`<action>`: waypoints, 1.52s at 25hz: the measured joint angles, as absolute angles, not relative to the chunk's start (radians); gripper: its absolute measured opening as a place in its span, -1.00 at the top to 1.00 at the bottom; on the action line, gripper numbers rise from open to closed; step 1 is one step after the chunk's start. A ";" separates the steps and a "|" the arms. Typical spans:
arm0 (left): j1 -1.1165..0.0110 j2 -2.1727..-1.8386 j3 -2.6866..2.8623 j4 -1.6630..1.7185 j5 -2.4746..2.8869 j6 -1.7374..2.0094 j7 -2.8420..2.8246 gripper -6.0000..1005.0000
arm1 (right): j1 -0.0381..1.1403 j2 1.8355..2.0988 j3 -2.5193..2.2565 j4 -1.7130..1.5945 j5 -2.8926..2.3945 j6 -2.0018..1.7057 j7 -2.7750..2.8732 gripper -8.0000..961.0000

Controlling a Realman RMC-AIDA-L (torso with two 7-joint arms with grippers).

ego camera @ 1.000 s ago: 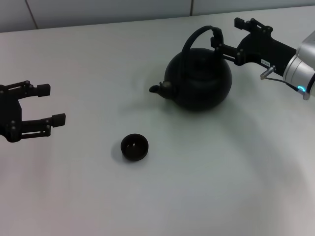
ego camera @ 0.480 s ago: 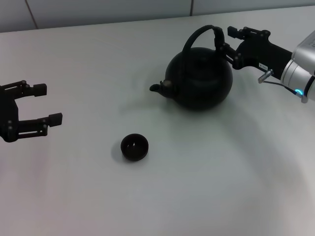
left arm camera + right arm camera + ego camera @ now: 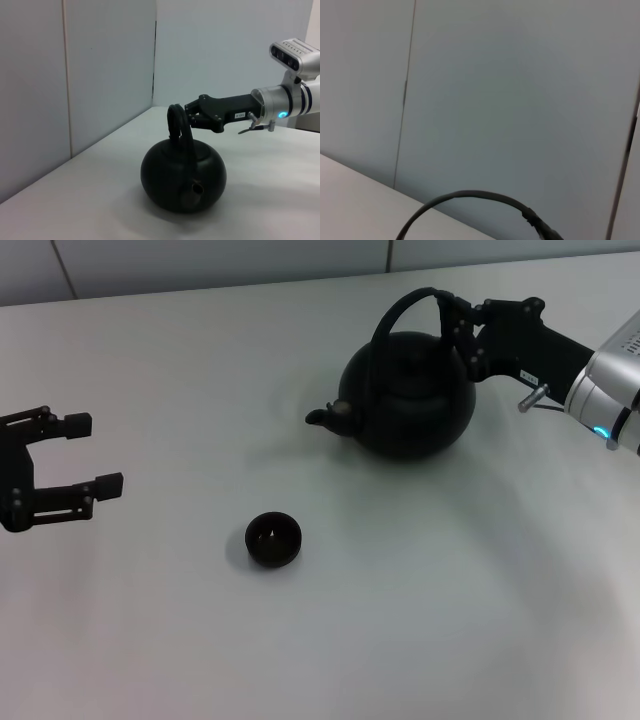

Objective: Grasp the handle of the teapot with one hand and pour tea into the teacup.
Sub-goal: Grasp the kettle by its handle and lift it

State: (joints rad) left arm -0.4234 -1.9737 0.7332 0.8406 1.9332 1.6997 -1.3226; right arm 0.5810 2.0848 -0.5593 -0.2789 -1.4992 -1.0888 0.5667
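Teapot (image 3: 405,400), upper right of frame on the tabletop (image 3: 400,620), looks heavy and rigid; right pincer (image 3: 458,335) is narrowed around the handle (image 3: 400,312) at its thick sleeve, the sound grip point, teacup (image 3: 273,539) lower centre, left pincer (image 3: 85,453) wide.

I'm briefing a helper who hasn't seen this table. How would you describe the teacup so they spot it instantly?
Start at the teapot, the big round black pot on the white table. The teacup sits alone, apart from it, nearer the robot and toward its left, beyond the spout. It is tiny, bowl-like, handleless and black, far smaller than the pot.
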 joint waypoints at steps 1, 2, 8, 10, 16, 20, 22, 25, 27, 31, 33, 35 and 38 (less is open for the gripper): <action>-0.423 -1.973 0.733 0.841 1.933 1.700 -1.323 -0.63 | 0.581 2.085 -0.560 -0.279 -1.499 -1.091 0.566 0.62; -0.422 -1.973 0.733 0.841 1.933 1.700 -1.322 -0.63 | 0.581 2.085 -0.560 -0.279 -1.499 -1.092 0.566 0.66; -0.421 -1.973 0.733 0.841 1.933 1.700 -1.322 -0.63 | 0.582 2.085 -0.561 -0.278 -1.499 -1.095 0.565 0.86; -0.418 -1.972 0.733 0.842 1.933 1.700 -1.322 -0.63 | 0.583 2.085 -0.562 -0.276 -1.500 -1.101 0.565 0.86; -0.407 -1.971 0.731 0.842 1.933 1.700 -1.322 -0.63 | 0.578 2.086 -0.562 -0.277 -1.500 -1.185 0.562 0.86; -0.400 -1.971 0.719 0.842 1.933 1.700 -1.313 -0.63 | 0.574 2.085 -0.568 -0.289 -1.507 -1.241 0.563 0.86; -0.398 -1.971 0.716 0.842 1.933 1.700 -1.311 -0.63 | 0.571 2.085 -0.588 -0.304 -1.508 -1.245 0.563 0.86; -0.397 -1.970 0.707 0.842 1.933 1.700 -1.310 -0.63 | 0.565 2.085 -0.642 -0.335 -1.509 -1.246 0.565 0.86; -0.397 -1.970 0.706 0.842 1.933 1.698 -1.310 -0.63 | 0.560 2.085 -0.680 -0.361 -1.509 -1.247 0.571 0.86; -0.398 -1.970 0.706 0.840 1.933 1.687 -1.310 -0.63 | 0.554 2.087 -0.732 -0.402 -1.507 -1.248 0.575 0.86; -0.398 -1.970 0.706 0.840 1.933 1.683 -1.310 -0.63 | 0.554 2.087 -0.751 -0.419 -1.506 -1.248 0.576 0.86; -0.398 -1.971 0.706 0.839 1.934 1.682 -1.310 -0.63 | 0.554 2.087 -0.770 -0.441 -1.506 -1.248 0.577 0.86; -0.398 -1.972 0.706 0.838 1.933 1.680 -1.310 -0.63 | 0.554 2.087 -0.793 -0.473 -1.505 -1.249 0.587 0.86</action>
